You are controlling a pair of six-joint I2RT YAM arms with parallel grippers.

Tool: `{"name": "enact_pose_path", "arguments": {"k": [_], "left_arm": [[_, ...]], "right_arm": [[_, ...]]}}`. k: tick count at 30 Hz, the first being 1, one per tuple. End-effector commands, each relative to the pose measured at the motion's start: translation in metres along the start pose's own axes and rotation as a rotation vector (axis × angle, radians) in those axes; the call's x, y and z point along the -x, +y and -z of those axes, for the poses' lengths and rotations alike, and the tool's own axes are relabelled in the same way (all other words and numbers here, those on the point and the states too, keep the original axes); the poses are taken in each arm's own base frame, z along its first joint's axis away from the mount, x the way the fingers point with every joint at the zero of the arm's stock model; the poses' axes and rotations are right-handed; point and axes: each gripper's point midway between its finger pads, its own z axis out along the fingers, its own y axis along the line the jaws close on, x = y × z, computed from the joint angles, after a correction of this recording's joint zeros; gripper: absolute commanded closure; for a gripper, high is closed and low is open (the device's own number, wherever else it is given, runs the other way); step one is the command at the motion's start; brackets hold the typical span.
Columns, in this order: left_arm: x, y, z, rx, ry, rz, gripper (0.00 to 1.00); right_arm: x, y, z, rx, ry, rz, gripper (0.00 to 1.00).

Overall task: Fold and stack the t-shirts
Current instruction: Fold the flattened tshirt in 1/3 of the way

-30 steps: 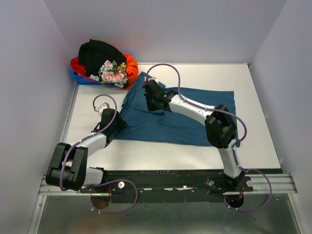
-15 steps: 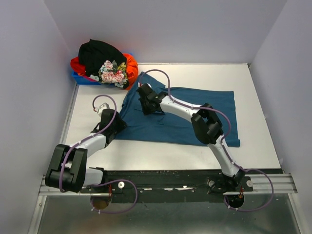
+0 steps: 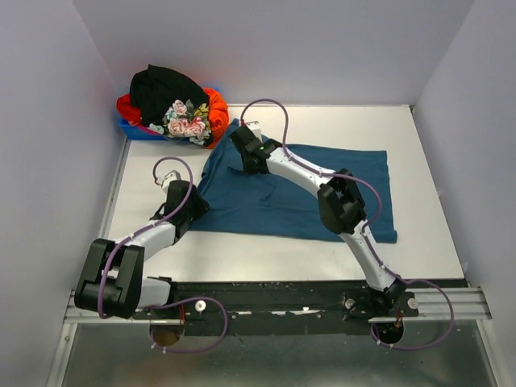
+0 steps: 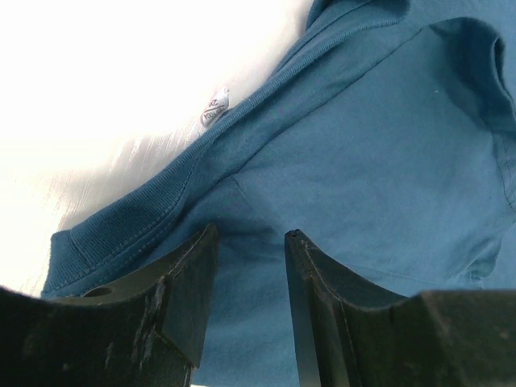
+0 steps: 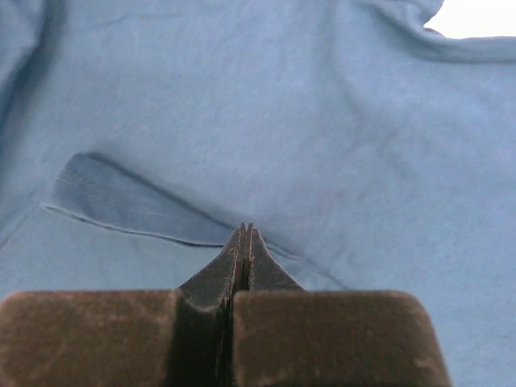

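The dark teal-blue t-shirt (image 3: 298, 193) lies spread flat across the middle of the table. My left gripper (image 3: 196, 205) rests on its near left corner; in the left wrist view (image 4: 248, 235) the jaws stand a little apart with teal cloth (image 4: 363, 161) beneath and between them, next to a stitched hem. My right gripper (image 3: 244, 139) is at the shirt's far left part; in the right wrist view (image 5: 246, 228) it is shut, tips on the cloth (image 5: 282, 121) beside a folded crease. The black (image 3: 165, 89), orange-red (image 3: 216, 109) and flowered (image 3: 185, 121) t-shirts lie heaped at the back left.
The heap sits in a small blue bin (image 3: 137, 131) in the back left corner. Grey walls close the table on the left, back and right. A small shiny bit shows by the teal shirt's left edge. Bare white table (image 3: 419, 145) lies right of the shirt.
My right arm has stretched farther, its gripper sliding over the teal shirt towards the far left. The cloth under it still has a raised fold. The left arm has not moved.
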Motion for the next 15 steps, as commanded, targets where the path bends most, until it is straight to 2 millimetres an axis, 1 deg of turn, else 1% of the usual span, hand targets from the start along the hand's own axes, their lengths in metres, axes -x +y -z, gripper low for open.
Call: {"name": "enact_pose_path", "arguments": {"k": [1,2,4,6,8,9,12,15], "left_arm": [[0.003,0.006,0.002,0.021,-0.025,-0.020,0.45],[0.004,0.005,0.003,0.020,-0.031,-0.021,0.45],[0.008,0.004,0.006,0.014,-0.049,-0.023,0.45],[0.012,0.002,0.011,-0.001,-0.075,-0.029,0.45],[0.019,0.000,0.017,-0.009,-0.109,-0.034,0.45],[0.022,0.001,0.020,-0.007,-0.123,-0.034,0.45],[0.027,-0.001,0.030,-0.016,-0.167,-0.036,0.45],[0.031,0.000,0.038,-0.006,-0.186,-0.021,0.45]], "right_arm": [[0.030,-0.009,0.014,0.033,-0.048,-0.008,0.99],[0.036,-0.009,0.021,0.044,-0.064,-0.003,0.99],[0.039,-0.008,0.035,0.089,-0.076,0.001,0.99],[0.034,-0.013,0.049,0.104,-0.083,-0.011,0.99],[0.019,-0.023,0.067,0.118,-0.075,-0.028,0.99],[0.017,-0.028,0.081,0.134,-0.090,-0.044,0.99],[-0.016,-0.053,0.104,0.122,-0.068,-0.083,0.99],[-0.059,-0.080,0.121,0.084,-0.020,-0.117,0.99]]}}
